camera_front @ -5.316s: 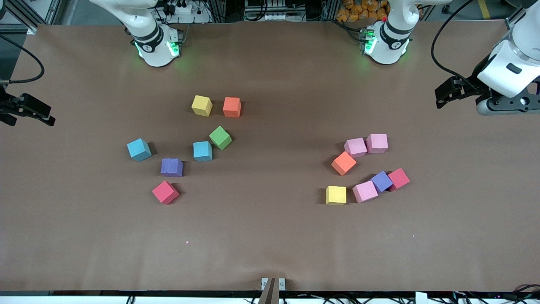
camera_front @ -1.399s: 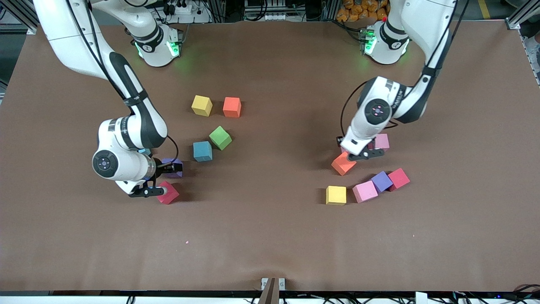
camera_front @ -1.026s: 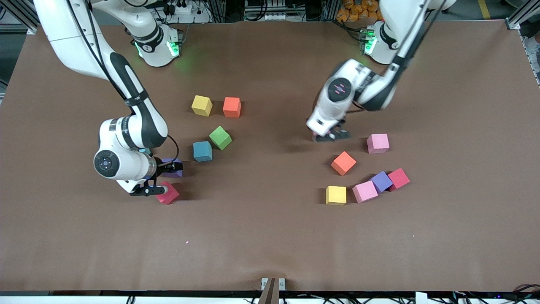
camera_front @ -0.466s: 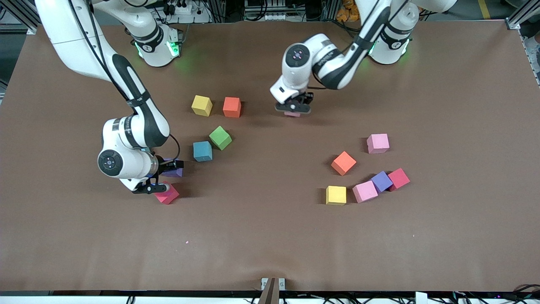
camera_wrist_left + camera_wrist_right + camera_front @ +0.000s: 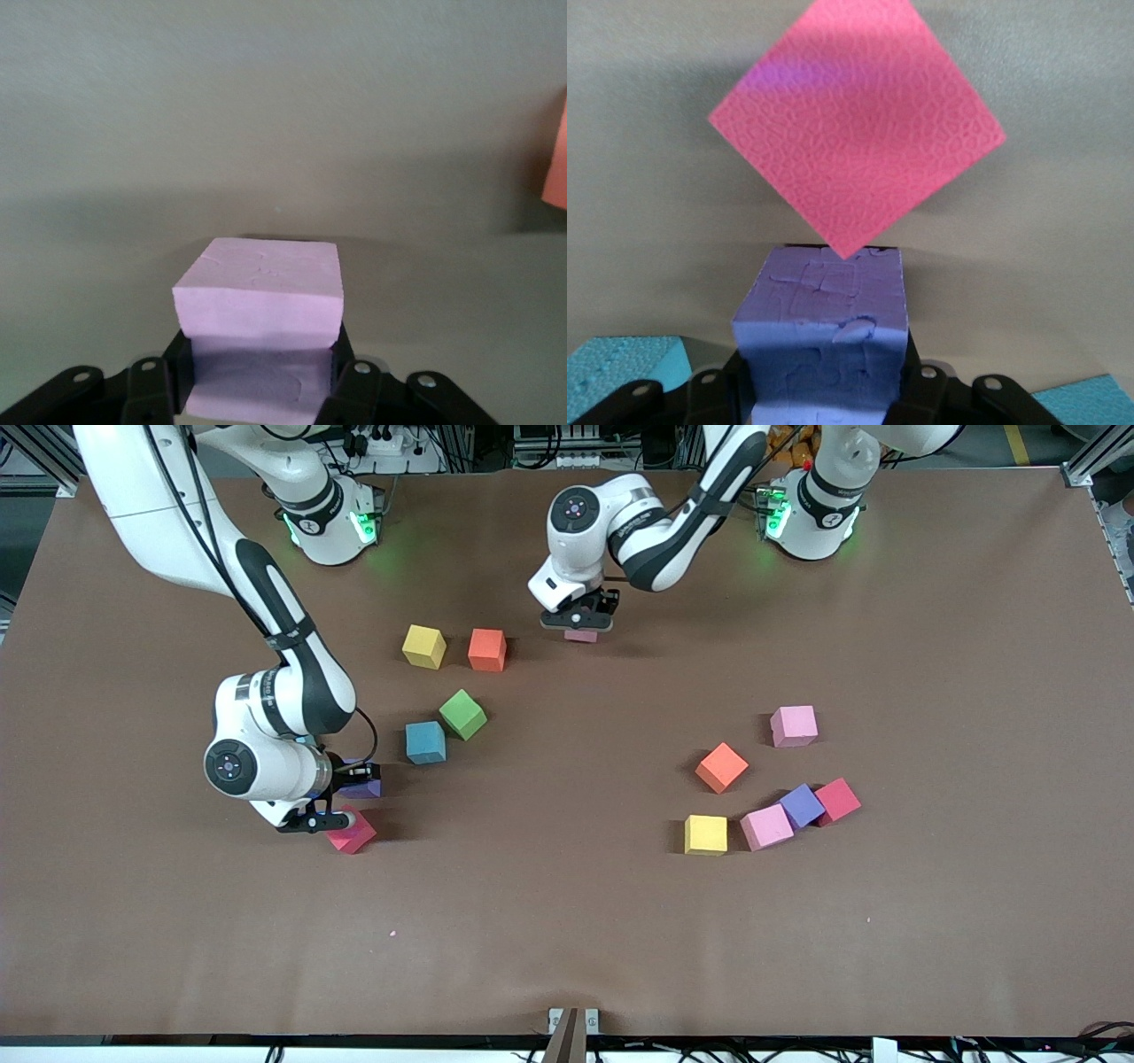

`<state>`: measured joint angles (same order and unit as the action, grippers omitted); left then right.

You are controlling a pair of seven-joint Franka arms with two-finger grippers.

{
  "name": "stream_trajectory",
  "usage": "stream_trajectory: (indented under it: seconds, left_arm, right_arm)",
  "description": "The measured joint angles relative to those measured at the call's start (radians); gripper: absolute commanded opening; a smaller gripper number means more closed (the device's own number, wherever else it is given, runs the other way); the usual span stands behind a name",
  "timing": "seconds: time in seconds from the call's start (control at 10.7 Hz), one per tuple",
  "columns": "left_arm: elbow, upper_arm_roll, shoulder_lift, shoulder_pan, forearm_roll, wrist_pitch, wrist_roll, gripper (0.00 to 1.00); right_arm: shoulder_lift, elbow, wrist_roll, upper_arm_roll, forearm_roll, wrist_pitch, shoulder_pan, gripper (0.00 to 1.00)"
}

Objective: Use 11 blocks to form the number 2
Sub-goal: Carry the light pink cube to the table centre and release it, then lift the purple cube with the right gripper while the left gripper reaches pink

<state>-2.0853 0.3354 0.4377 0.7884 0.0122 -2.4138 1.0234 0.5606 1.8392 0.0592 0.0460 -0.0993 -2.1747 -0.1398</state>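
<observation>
My left gripper (image 5: 580, 622) is shut on a pink block (image 5: 581, 636) low over the table, beside an orange block (image 5: 487, 649) and a yellow block (image 5: 423, 646). In the left wrist view the pink block (image 5: 259, 297) sits between the fingers, and my left gripper (image 5: 259, 381) grips it. My right gripper (image 5: 341, 795) is shut on a purple block (image 5: 361, 786), with a red block (image 5: 353, 834) just ahead. The right wrist view shows the purple block (image 5: 822, 328) in my right gripper (image 5: 824, 381) and the red block (image 5: 855, 124). No number 2 shows.
A green block (image 5: 462, 714) and a light blue block (image 5: 425, 742) lie near the right arm. Toward the left arm's end lie pink (image 5: 793, 725), orange (image 5: 721, 767), yellow (image 5: 705, 834), pink (image 5: 766, 826), purple (image 5: 803, 804) and red (image 5: 837, 800) blocks.
My left gripper took a pink block from the cluster at its end and carried it farther from the front camera, to beside the orange block. My right gripper came down to the purple block.
</observation>
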Motion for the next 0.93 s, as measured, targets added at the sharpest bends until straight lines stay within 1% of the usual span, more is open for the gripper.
stream_trajectory:
  seconds: [0.09,0.19,0.28,0.47,0.65,0.75,0.84,0.93]
  left_arm:
    - [0.010,0.000,0.015,0.009,-0.001,0.000,0.004,0.23]
    - [0.013,0.000,0.024,0.011,-0.002,0.000,0.006,0.27]
    - [0.015,-0.001,0.028,0.011,-0.002,0.001,0.006,0.28]
    - [0.015,-0.004,0.032,0.010,-0.004,0.002,0.030,0.28]
    - [0.017,-0.004,0.032,0.010,-0.004,0.016,0.075,0.29]
    - [0.018,-0.004,0.032,0.010,-0.004,0.026,0.081,0.34]
    - [0.019,-0.005,0.032,0.010,-0.004,0.031,0.082,0.78]
    - [0.020,-0.007,0.032,0.010,-0.004,0.035,0.083,1.00]
  right_arm:
    - [-0.012,-0.007,-0.010,0.000,0.000,0.019,0.000,0.32]
    - [-0.030,-0.022,-0.033,0.001,0.000,0.056,0.000,0.32]
    - [-0.048,-0.042,-0.067,0.002,0.000,0.105,0.000,0.32]
    - [-0.069,-0.089,-0.122,0.002,0.000,0.193,0.000,0.34]
    - [-0.073,-0.110,-0.151,0.006,0.000,0.226,-0.001,0.35]
    - [-0.074,-0.114,-0.159,0.010,0.000,0.228,-0.009,0.35]
    - [-0.077,-0.116,-0.166,0.011,0.000,0.229,-0.023,0.35]
    - [-0.081,-0.116,-0.176,0.012,0.000,0.230,-0.037,0.36]
